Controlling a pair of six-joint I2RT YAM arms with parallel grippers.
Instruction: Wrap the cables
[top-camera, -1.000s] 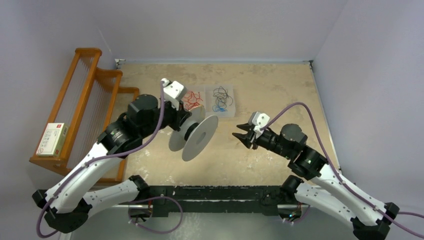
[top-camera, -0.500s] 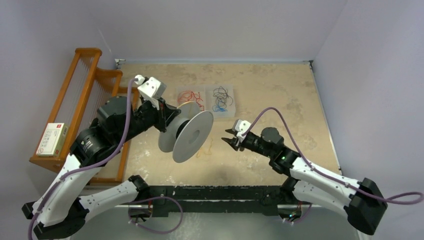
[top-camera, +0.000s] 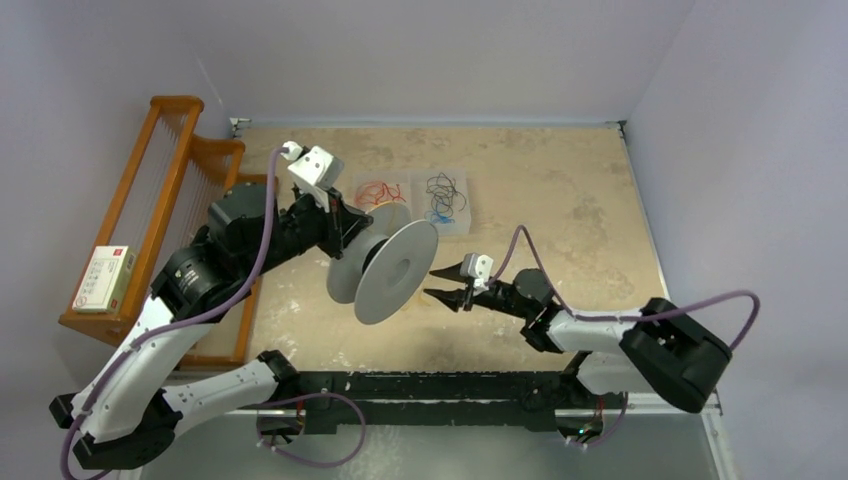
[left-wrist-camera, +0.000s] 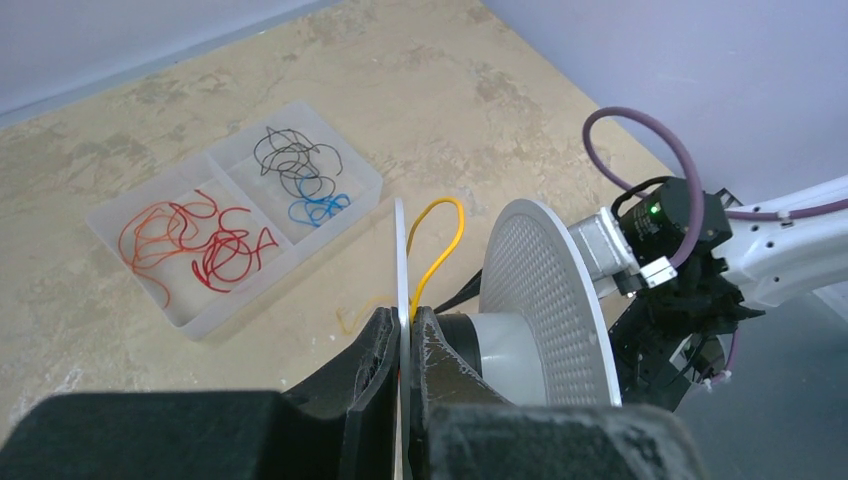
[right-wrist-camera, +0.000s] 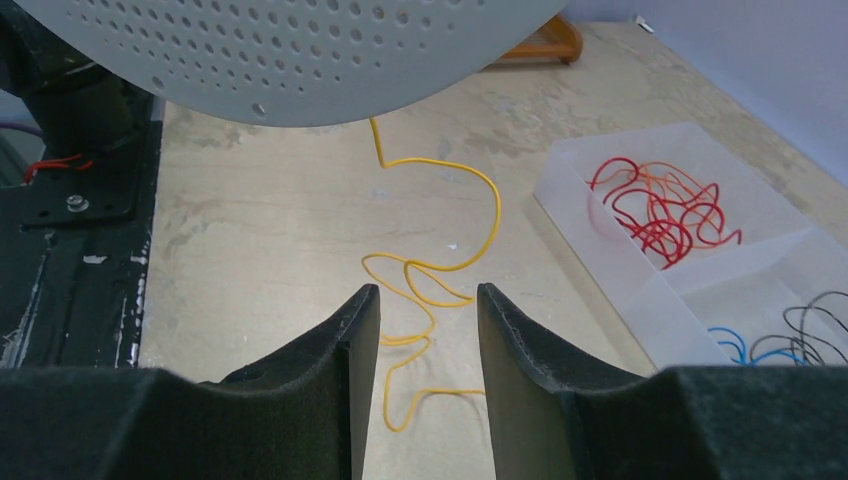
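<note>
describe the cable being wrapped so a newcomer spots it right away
Find the white spool held by the left end effector. The cable trails from it in loose curls on the table. Only it is yellow and outside the tray.

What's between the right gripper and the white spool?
Just the curly yellow cable, trailing from the spool toward the right gripper, in the right wrist view.

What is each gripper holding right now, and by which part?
The left gripper clamps the white spool by one flange's edge. The right gripper is open over the yellow cable, holding nothing.
</note>
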